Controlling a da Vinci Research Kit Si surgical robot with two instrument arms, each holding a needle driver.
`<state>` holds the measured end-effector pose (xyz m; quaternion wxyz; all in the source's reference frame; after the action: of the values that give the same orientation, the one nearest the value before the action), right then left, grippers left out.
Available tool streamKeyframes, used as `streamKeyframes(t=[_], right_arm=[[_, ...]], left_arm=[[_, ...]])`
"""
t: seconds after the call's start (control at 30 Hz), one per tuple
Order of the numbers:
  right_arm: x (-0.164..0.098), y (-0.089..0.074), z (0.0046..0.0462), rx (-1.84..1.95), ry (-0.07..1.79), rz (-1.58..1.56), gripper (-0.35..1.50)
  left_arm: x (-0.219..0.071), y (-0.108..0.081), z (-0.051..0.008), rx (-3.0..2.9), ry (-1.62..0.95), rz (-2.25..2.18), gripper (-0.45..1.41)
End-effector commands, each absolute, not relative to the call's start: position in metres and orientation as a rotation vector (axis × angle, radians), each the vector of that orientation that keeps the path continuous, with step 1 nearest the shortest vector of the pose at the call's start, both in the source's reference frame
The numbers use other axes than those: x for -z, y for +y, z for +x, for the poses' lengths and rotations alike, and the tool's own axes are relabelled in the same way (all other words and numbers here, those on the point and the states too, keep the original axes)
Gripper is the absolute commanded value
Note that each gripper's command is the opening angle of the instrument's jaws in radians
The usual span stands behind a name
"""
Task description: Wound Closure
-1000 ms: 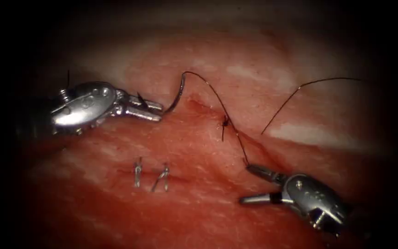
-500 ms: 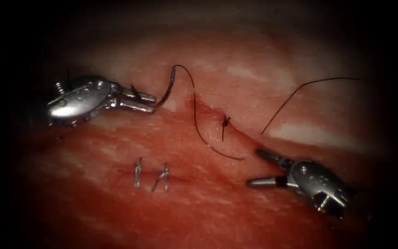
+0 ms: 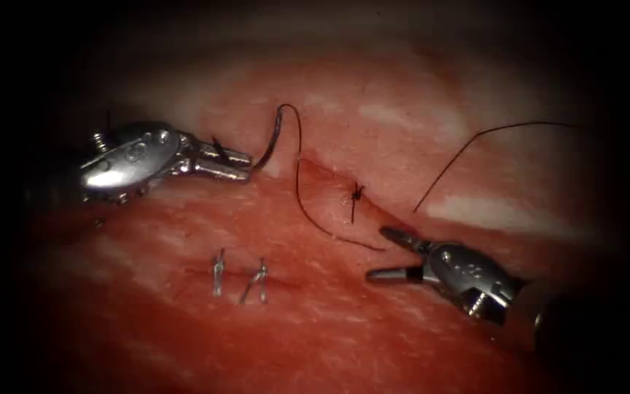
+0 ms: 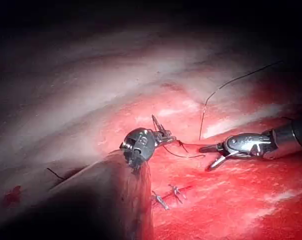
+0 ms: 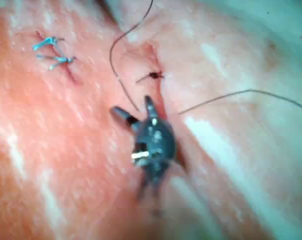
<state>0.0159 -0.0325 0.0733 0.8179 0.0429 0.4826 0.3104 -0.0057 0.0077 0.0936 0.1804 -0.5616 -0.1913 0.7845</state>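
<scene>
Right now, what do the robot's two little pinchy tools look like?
Both are shiny silver metal. The left tool has a rounded, egg-shaped wrist with small round holes and a tiny screw-like spring at its back. The right tool has the same smooth rounded wrist with little dots, two slim finger-like jaws, and a dark, thicker shaft behind it.

Dim, dark vignette edges (prob. centre-lit), blurry

Endoscope above and in front, wrist views close along each shaft, all sharing the cut (image 3: 344,191).
</scene>
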Motion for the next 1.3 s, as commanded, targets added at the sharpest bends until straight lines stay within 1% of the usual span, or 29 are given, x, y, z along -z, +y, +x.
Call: streamKeyframes(t=[0.03, 0.07, 0.4, 0.77, 1.03, 1.2, 1.23, 1.3], right_arm=[[-0.074, -0.033, 0.0168, -0.656, 1.029, 0.093, -0.23], [-0.074, -0.033, 0.0169, -0.640, 1.027, 0.085, -0.35], [-0.071, -0.035, 0.0168, -0.597, 1.013, 0.144, -0.35], [-0.065, -0.039, 0.0181, -0.580, 1.040, 0.186, -0.35], [-0.061, -0.041, 0.0202, -0.559, 1.093, 0.236, -0.35], [-0.060, -0.040, 0.0205, -0.566, 1.139, 0.214, -0.35], [-0.060, -0.040, 0.0203, -0.573, 1.157, 0.206, -0.13], [-0.060, -0.039, 0.0198, -0.594, 1.181, 0.157, 0.54]], left_arm=[[-0.094, 0.008, -0.0063, -2.214, -0.545, -1.591, -0.45], [-0.094, 0.007, -0.0064, -2.215, -0.544, -1.590, -0.45], [-0.095, 0.008, -0.0065, -2.216, -0.545, -1.596, -0.45], [-0.096, 0.008, -0.0064, -2.219, -0.541, -1.598, -0.45], [-0.096, 0.008, -0.0064, -2.219, -0.540, -1.599, -0.45], [-0.096, 0.008, -0.0065, -2.220, -0.539, -1.598, -0.45], [-0.096, 0.008, -0.0065, -2.220, -0.539, -1.598, -0.45], [-0.096, 0.008, -0.0065, -2.220, -0.539, -1.598, -0.45]])
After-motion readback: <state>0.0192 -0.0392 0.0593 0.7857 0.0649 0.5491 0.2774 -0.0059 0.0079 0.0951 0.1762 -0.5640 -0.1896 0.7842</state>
